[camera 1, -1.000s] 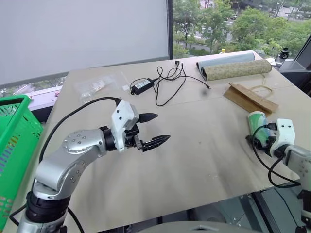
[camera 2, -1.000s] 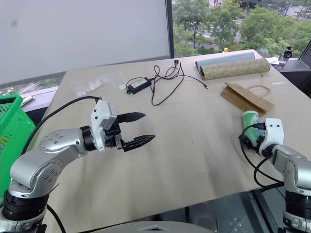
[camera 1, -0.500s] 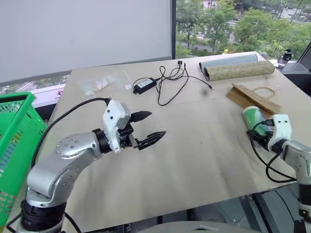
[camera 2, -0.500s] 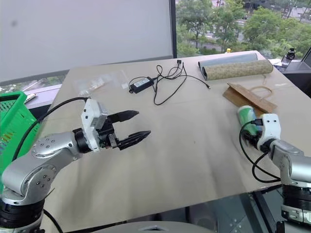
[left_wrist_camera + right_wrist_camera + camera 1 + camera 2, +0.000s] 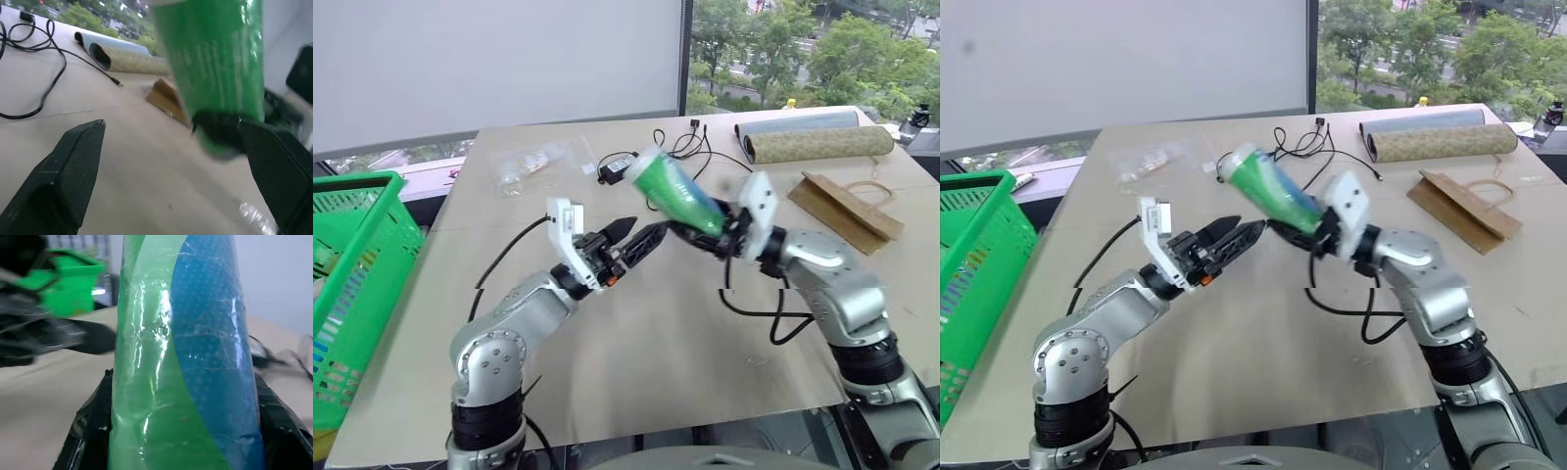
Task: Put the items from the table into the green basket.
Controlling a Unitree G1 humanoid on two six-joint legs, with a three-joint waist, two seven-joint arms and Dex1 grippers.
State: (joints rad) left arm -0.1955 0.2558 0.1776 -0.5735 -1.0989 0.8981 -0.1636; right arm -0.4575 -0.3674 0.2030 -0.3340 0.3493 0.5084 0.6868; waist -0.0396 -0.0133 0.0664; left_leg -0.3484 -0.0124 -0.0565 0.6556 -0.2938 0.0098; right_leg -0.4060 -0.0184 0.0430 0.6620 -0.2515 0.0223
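The can hangs above the table, seemingly between both tools.

Green-and-blue can tilted in the air above the table; green basket at far left.

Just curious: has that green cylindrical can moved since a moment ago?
Yes. The green cylindrical can left the table's right edge near the brown paper bag, now lifted toward the centre in the right claw.
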